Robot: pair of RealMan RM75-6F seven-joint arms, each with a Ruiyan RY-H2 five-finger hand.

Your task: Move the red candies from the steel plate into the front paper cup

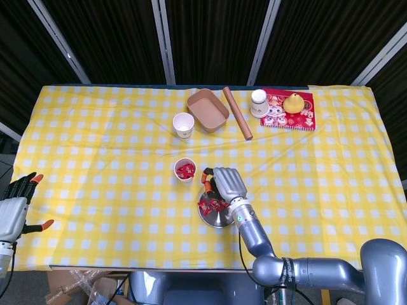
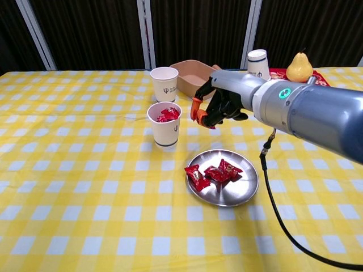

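The front paper cup (image 1: 185, 169) (image 2: 164, 124) stands left of centre with red candies inside. In front and to the right of it lies the steel plate (image 1: 219, 222) (image 2: 245, 191) holding a few red candies (image 1: 213, 205) (image 2: 215, 173). My right hand (image 1: 227, 184) (image 2: 221, 103) hovers above the table between plate and cup, just right of the cup's rim. Its fingers are curled in and seem to pinch a small red candy (image 2: 209, 124), mostly hidden. My left hand (image 1: 16, 206) rests off the table's left edge, holding nothing, with its fingers apart.
Further back stand a second paper cup (image 1: 183, 124) (image 2: 164, 84), a brown paper tray (image 1: 207, 110) (image 2: 196, 79), a wooden rolling pin (image 1: 237, 113) (image 2: 233, 85), an upturned white cup (image 1: 258, 103) (image 2: 257, 68) and a pear (image 1: 293, 102) (image 2: 299, 68) on a red mat.
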